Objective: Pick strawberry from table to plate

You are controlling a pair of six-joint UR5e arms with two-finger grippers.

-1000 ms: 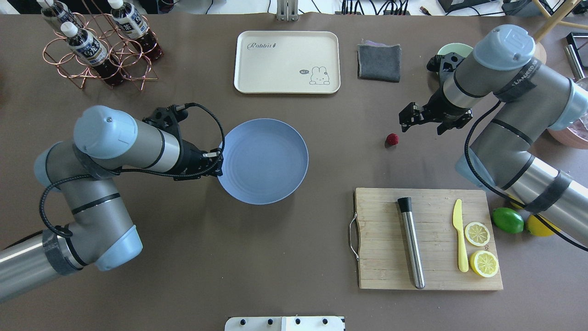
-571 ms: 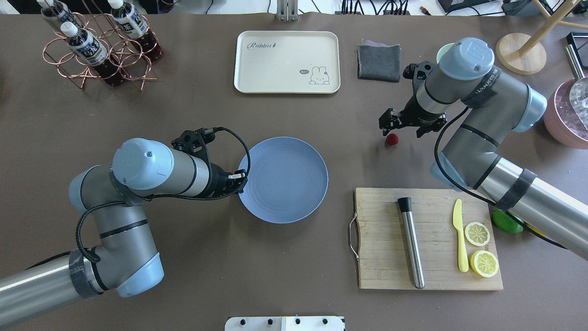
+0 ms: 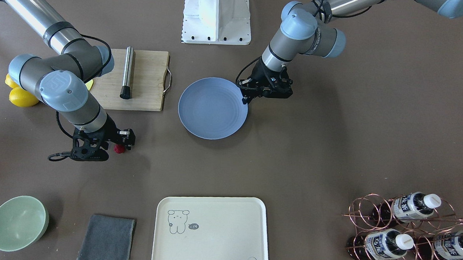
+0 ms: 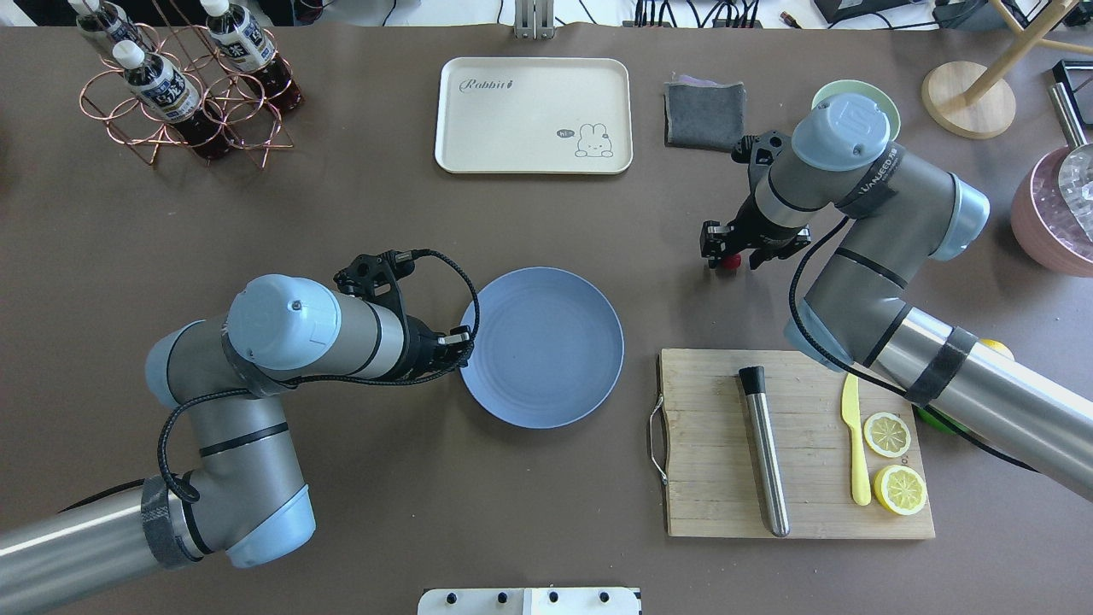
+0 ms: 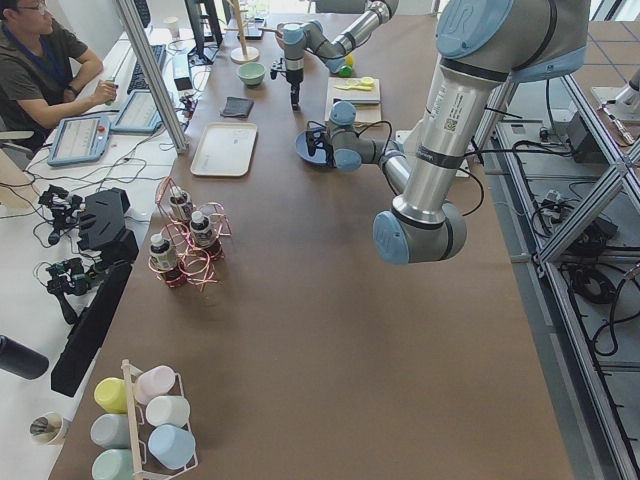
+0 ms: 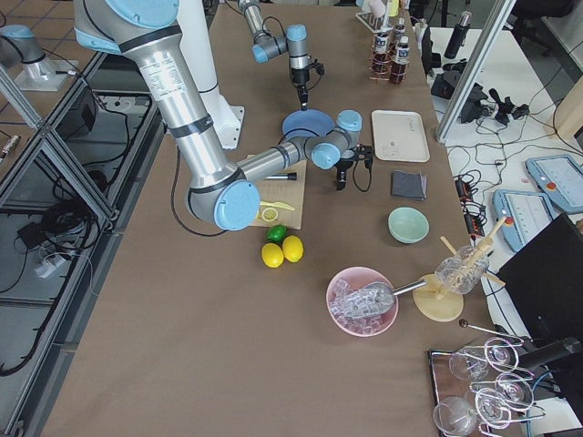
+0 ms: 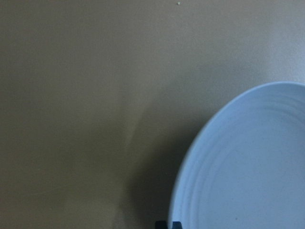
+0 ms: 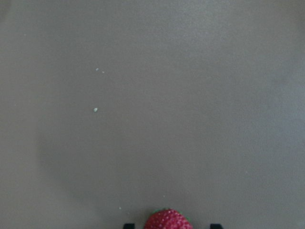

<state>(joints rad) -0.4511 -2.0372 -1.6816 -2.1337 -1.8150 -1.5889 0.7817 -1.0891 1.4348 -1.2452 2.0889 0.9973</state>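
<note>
The small dark-red strawberry (image 4: 728,261) lies on the grey-brown table (image 4: 410,205), right of the plate. My right gripper (image 4: 728,251) is lowered over it and stands open, one finger on each side of the berry (image 8: 167,220). The round periwinkle-blue plate (image 4: 546,350) rests near the table's middle. My left gripper (image 4: 462,342) is shut on its left rim, and in the left wrist view the two fingertips sit close together at the plate's edge (image 7: 190,157). In the front-facing view the strawberry (image 3: 118,149) shows under the right gripper and the plate (image 3: 211,109) beside the left one.
A wooden cutting board (image 4: 717,504) with a steel muddler (image 4: 764,453), yellow knife (image 4: 854,436) and lemon slices (image 4: 886,434) lies below the strawberry. At the back stand a cream tray (image 4: 534,115), grey cloth (image 4: 704,115), green bowl (image 4: 888,98) and bottle rack (image 4: 184,94).
My left arm has carried the plate to the right and nearer the robot. My right gripper has moved left and come down around the strawberry.
</note>
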